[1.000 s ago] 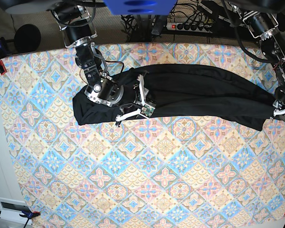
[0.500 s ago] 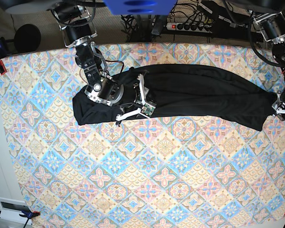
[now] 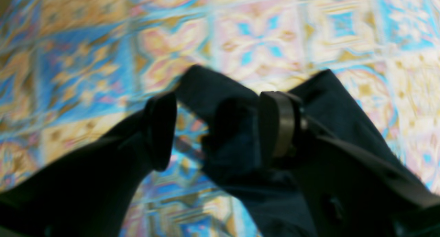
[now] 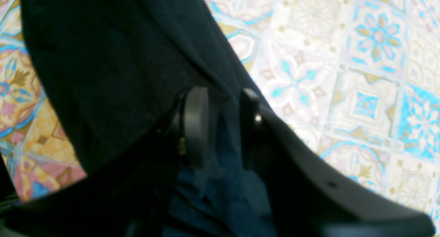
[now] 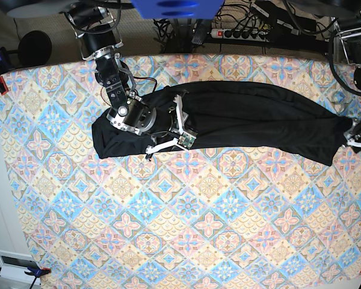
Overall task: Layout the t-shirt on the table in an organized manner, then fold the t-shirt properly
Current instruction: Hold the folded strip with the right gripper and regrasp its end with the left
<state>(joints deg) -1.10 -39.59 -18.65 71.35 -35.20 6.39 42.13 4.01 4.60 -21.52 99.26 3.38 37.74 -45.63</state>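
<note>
Right end effector (image 4: 220, 123) part open above t-shirt (image 5: 253, 120), left end effector (image 3: 220, 130) spread wide

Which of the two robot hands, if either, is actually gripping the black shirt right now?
Neither. The right end effector, near the bunched end of the t-shirt, holds nothing between its fingers. The left end effector, at the opposite end, stands open, cloth lying loose between its fingers.

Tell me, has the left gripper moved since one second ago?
Yes. The left gripper has slid toward the base view's right edge, still over the table's tile pattern.
</note>
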